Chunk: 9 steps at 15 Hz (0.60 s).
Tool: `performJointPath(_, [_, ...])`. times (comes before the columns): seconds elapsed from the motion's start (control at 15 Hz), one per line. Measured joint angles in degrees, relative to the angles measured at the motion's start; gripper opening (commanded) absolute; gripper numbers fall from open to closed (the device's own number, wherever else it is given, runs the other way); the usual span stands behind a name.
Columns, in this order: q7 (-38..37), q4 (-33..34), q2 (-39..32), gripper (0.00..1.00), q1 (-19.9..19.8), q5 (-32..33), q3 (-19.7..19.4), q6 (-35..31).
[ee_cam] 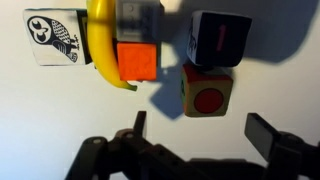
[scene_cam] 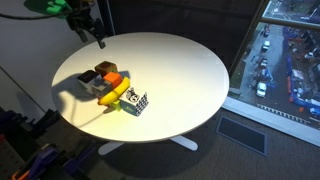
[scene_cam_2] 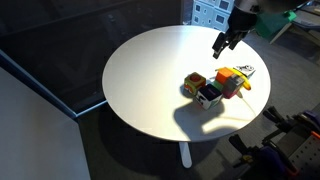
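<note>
My gripper hangs open above the round white table, with nothing between its fingers; it also shows in both exterior views. Below it lies a cluster of toys. In the wrist view a wooden cube with a red circle sits closest to the jaws, with a dark cube behind it. An orange block lies against a yellow banana, and a white owl-print block sits at the far left. The cluster also appears in both exterior views.
The table stands on a white pedestal foot. A window with a city view lies beyond one side of the table. Blue shelving or bins stand behind the table, and robot hardware sits at its near edge.
</note>
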<state>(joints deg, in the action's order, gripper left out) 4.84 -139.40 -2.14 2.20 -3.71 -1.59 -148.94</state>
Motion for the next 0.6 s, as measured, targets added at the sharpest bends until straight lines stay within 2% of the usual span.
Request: performJointPath(0.6, [2.43, -1.22, -5.67, 1.00, -0.01, -0.01, 0.94, -1.51])
